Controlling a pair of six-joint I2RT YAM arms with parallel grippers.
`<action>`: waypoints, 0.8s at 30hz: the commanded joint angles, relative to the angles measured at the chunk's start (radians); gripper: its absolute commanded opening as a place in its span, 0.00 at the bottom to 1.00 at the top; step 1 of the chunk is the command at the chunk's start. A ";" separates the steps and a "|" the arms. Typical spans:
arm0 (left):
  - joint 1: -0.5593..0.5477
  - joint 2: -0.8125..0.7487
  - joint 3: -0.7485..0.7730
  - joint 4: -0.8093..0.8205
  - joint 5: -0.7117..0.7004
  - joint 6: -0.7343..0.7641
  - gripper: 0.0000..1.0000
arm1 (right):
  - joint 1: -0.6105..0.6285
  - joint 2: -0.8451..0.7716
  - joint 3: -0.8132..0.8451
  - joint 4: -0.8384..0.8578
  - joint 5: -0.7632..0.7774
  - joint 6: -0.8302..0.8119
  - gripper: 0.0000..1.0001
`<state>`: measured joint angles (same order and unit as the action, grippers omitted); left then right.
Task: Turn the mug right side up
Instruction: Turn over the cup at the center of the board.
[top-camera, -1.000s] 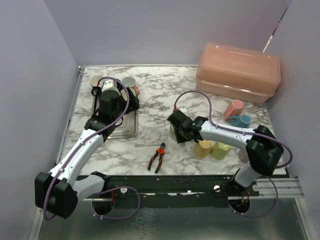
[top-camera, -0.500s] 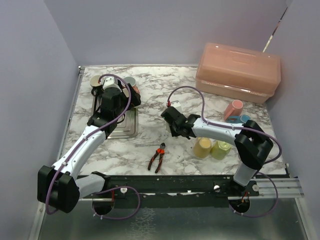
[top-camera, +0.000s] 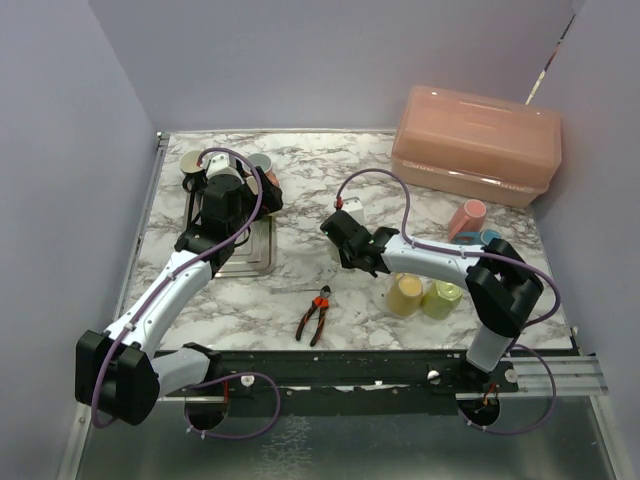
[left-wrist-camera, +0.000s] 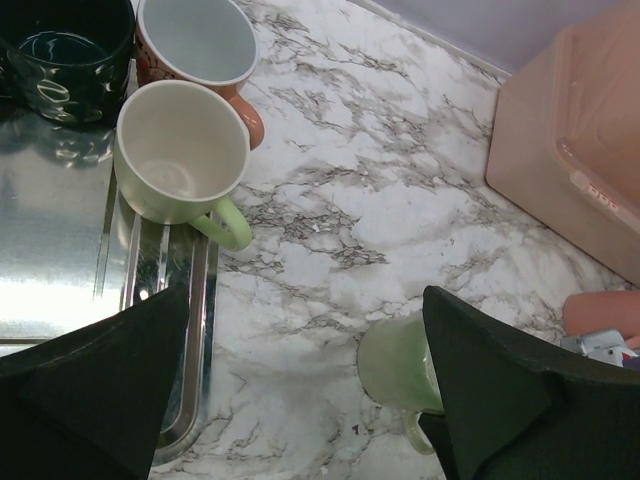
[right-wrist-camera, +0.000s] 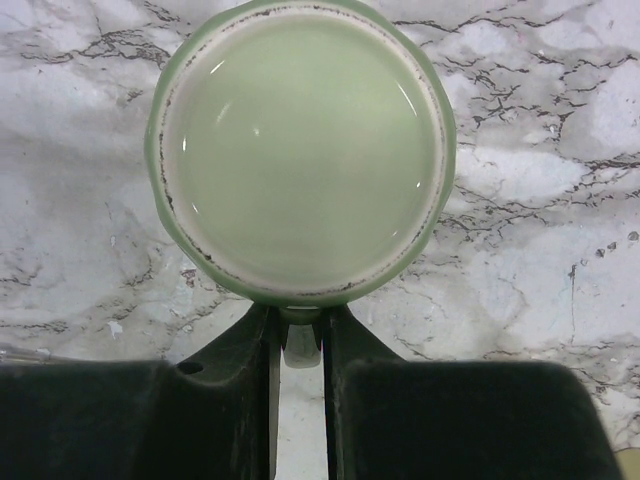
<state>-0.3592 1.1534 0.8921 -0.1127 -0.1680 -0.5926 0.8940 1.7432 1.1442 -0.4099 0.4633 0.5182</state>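
A light green mug (right-wrist-camera: 300, 150) shows its base to the right wrist camera, so it is upside down or tipped. My right gripper (right-wrist-camera: 300, 325) is shut on its handle (right-wrist-camera: 300, 348). The same mug (left-wrist-camera: 400, 365) shows in the left wrist view at the bottom right. In the top view my right gripper (top-camera: 346, 240) is at mid-table and hides most of the mug. My left gripper (left-wrist-camera: 300, 400) is open and empty, above the tray's right edge (left-wrist-camera: 195, 300). It also shows in the top view (top-camera: 225, 200).
On and beside the metal tray (top-camera: 250, 255) stand a black mug (left-wrist-camera: 65, 40), an orange mug (left-wrist-camera: 195, 45) and an upright pale green mug (left-wrist-camera: 185, 150). A yellow mug (top-camera: 405, 296), a lime mug (top-camera: 441, 300), a pink mug (top-camera: 466, 218), a blue mug (top-camera: 487, 240), pliers (top-camera: 315, 313) and a pink box (top-camera: 475, 143) are nearby.
My right gripper has moved back and to the left with the green mug in it. My left gripper has shifted slightly toward the back of the tray.
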 joint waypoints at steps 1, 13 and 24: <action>0.006 -0.009 -0.013 0.009 0.021 -0.058 0.99 | 0.001 0.008 0.003 0.103 0.034 -0.013 0.01; 0.006 -0.005 -0.108 0.068 0.164 -0.188 0.99 | -0.176 -0.087 0.037 0.285 -0.263 0.088 0.01; 0.006 0.071 -0.200 0.367 0.372 -0.381 0.99 | -0.275 -0.145 0.088 0.399 -0.456 0.262 0.01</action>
<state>-0.3561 1.1961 0.6750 0.1070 0.0978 -0.8871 0.6254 1.6798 1.1606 -0.1513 0.0986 0.6983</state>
